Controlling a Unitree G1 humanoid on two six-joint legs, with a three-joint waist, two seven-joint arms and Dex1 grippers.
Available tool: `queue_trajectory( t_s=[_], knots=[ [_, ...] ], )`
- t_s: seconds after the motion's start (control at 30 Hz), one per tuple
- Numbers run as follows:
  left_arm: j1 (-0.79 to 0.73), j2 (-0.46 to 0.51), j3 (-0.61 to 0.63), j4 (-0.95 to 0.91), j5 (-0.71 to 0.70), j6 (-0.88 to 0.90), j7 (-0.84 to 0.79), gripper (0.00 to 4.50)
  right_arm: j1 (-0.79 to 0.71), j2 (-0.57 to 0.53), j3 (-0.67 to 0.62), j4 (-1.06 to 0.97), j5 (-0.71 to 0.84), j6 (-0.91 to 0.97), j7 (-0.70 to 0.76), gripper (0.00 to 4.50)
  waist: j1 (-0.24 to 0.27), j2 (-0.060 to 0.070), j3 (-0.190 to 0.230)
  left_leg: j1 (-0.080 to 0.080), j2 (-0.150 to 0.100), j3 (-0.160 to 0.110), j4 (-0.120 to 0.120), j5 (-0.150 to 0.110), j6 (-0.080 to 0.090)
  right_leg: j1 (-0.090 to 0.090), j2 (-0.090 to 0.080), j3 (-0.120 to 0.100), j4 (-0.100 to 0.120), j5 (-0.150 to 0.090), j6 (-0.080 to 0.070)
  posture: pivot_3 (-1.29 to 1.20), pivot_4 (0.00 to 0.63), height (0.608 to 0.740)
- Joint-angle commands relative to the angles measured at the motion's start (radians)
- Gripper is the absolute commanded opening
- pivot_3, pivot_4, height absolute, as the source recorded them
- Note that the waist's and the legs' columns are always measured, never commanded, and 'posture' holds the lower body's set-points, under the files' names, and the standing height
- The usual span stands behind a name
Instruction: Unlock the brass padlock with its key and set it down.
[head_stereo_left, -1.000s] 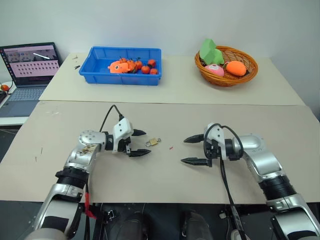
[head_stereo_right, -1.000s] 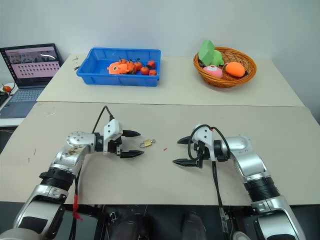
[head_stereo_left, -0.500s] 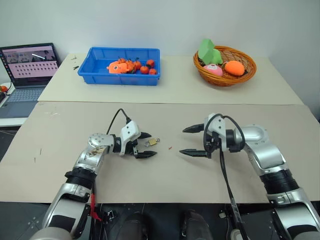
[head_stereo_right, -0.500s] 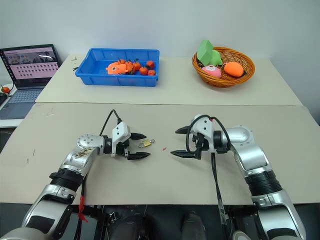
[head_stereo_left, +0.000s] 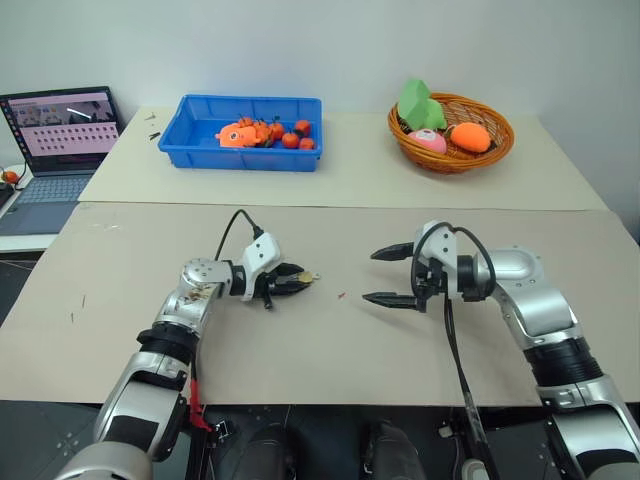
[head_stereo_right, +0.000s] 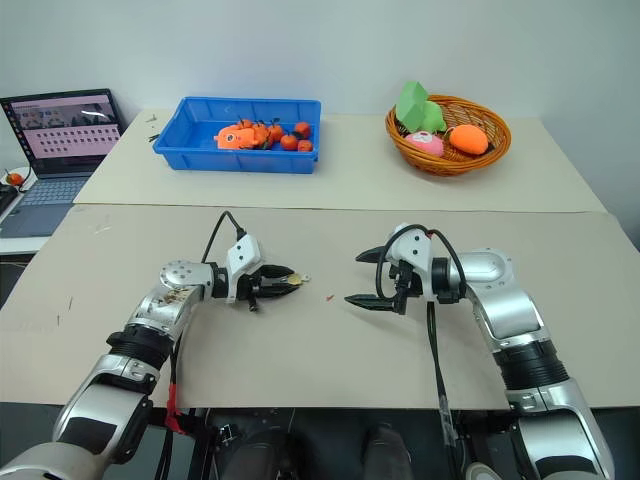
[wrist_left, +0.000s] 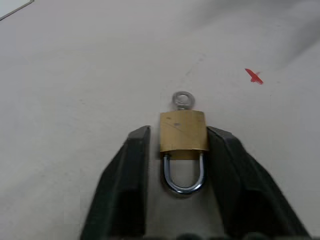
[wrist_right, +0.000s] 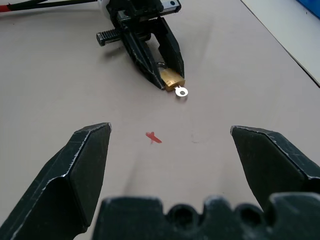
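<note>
The brass padlock (wrist_left: 183, 131) lies flat on the beige table with its silver shackle pointing back toward my left wrist. The key (wrist_left: 182, 98) sticks out of the padlock's far end, showing a small silver ring head. My left gripper (head_stereo_left: 298, 282) has closed in on the padlock, one black finger on each side of the brass body. From the right wrist view I see the same grip, with the padlock (wrist_right: 171, 79) and the key (wrist_right: 181, 91) at the finger ends. My right gripper (head_stereo_left: 371, 276) hovers wide open to the right of the lock, pointing at it, holding nothing.
A tiny red scrap (head_stereo_left: 341, 296) lies between the two grippers. At the back stand a blue bin (head_stereo_left: 200, 150) with orange toys and a wicker basket (head_stereo_left: 450, 160) of soft toys. A laptop (head_stereo_left: 55, 140) sits at the far left.
My left gripper has slid forward around the padlock and its fingers have gone from wide open to closed on the body. My right gripper has risen slightly and stays open.
</note>
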Motion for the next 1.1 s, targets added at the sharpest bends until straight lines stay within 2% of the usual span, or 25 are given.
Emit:
queue_trajectory(
  t_s=[0.03, 0.2, 0.37, 0.57, 0.77, 0.93, 1.1],
  knots=[
    [-0.007, -0.007, -0.015, 0.014, 0.023, -0.008, -0.002, 1.67, -0.026, -0.011, -0.03, -0.036, 0.008, -0.002, -0.012, 4.5, 0.0, 0.0, 0.0, 0.0, 0.0, 0.0, 0.0, 0.0, 0.0, 0.0, 0.0, 0.0, 0.0, 0.0, 0.0, 0.0, 0.15, 0.684],
    [-0.008, -0.012, -0.006, 0.014, 0.017, -0.024, 0.001, 1.67, -0.029, -0.003, -0.018, -0.034, -0.008, -0.007, -0.033, 4.5, 0.001, 0.0, 0.0, 0.0, 0.0, 0.0, 0.0, 0.0, 0.0, 0.0, 0.0, 0.0, 0.0, 0.0, 0.0, 0.0, 0.15, 0.684],
    [-0.042, 0.004, 0.031, -0.05, -0.038, 0.032, -0.032, 1.67, -0.022, 0.02, 0.027, -0.031, -0.095, -0.049, -0.1, 4.5, 0.001, 0.0, 0.0, 0.0, 0.0, 0.0, 0.0, 0.0, 0.0, -0.001, -0.001, 0.0, 0.0, 0.0, 0.0, 0.0, 0.15, 0.684],
    [-0.063, 0.115, 0.051, -0.206, -0.098, 0.158, -0.144, 1.67, 0.041, 0.048, 0.071, -0.064, -0.222, -0.113, -0.225, 4.5, -0.002, 0.0, 0.0, -0.003, 0.0, 0.0, 0.0, 0.0, 0.0, -0.002, 0.0, -0.001, 0.002, 0.0, 0.0, 0.0, 0.15, 0.684],
    [-0.054, 0.223, 0.064, -0.308, -0.12, 0.232, -0.205, 1.67, 0.121, 0.064, 0.057, -0.153, -0.262, -0.106, -0.316, 4.5, -0.002, 0.0, 0.0, -0.003, 0.0, 0.0, 0.0, 0.0, 0.0, -0.002, 0.0, -0.001, 0.002, -0.001, 0.001, 0.0, 0.15, 0.684],
    [-0.01, 0.198, 0.054, -0.316, -0.104, 0.214, -0.16, 1.67, 0.136, 0.068, 0.049, -0.168, -0.258, -0.094, -0.336, 4.5, 0.0, 0.0, 0.0, -0.002, 0.0, 0.0, 0.0, 0.0, 0.0, -0.002, 0.0, 0.0, 0.001, -0.001, 0.001, 0.0, 0.15, 0.684],
    [0.029, 0.098, 0.051, -0.27, -0.107, 0.192, -0.087, 1.67, 0.097, 0.068, 0.042, -0.161, -0.255, -0.09, -0.343, 4.5, 0.0, 0.0, 0.0, -0.002, 0.0, 0.0, 0.0, 0.0, 0.0, -0.002, 0.0, 0.0, 0.001, -0.001, 0.001, 0.0, 0.15, 0.684]
  ],
)
